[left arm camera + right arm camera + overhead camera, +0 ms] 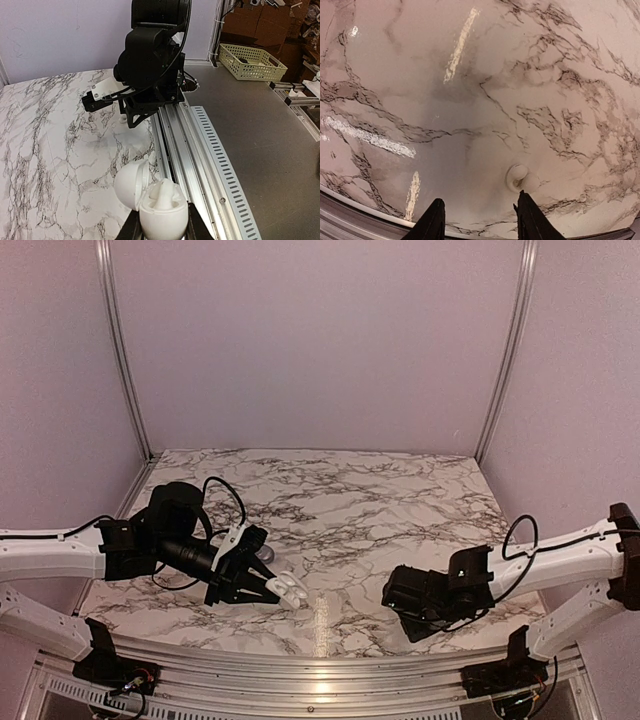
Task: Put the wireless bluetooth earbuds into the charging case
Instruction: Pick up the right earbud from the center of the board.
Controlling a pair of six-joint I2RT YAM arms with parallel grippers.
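My left gripper (272, 589) is shut on the white charging case (291, 588) and holds it near the table's front edge. In the left wrist view the case (164, 216) sits between my fingers with its lid (129, 185) swung open to the left. A white earbud-like shape (165, 192) stands inside it. My right gripper (479, 217) is open and hangs low over the marble. One small white earbud (519, 178) lies on the table just ahead of its right fingertip (525, 205). I see no dark grey buds.
An aluminium rail (185, 150) runs along the table's front edge, right beside the held case. The right arm (150, 60) shows ahead in the left wrist view. A beige basket (250, 62) stands off the table. Purple walls enclose the back and sides.
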